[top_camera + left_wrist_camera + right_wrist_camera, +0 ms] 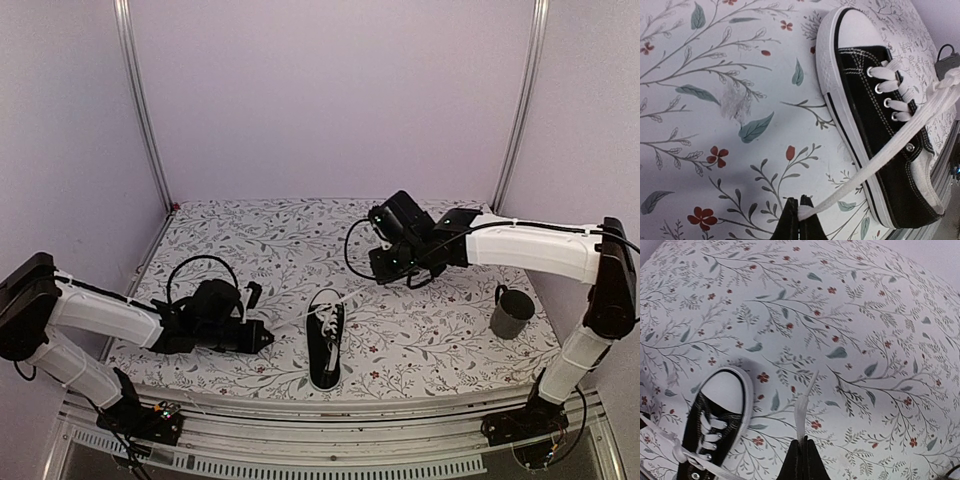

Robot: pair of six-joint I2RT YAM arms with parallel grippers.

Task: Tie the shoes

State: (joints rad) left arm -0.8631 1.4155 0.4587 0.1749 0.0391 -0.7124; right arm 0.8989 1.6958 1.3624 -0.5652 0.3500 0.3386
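Note:
The black sneaker (326, 350) with white sole and toe cap lies near the table's front edge, toe pointing away. My left gripper (270, 338) sits low just left of it, shut on the end of one white lace (875, 162) that runs taut from the gripper tips (800, 212) to a knot above the shoe's tongue (880, 125). My right gripper (378, 273) hovers behind and right of the shoe, shut on the other lace (352, 293). In the right wrist view the lace end (801, 407) sticks out past the shut tips (802, 441), with the shoe (715, 425) at the lower left.
A dark grey mug (512, 313) stands at the right side of the floral table cover (260, 240). Metal posts (140, 100) and pale walls close in the back and sides. The table's front edge (330, 400) runs just below the shoe.

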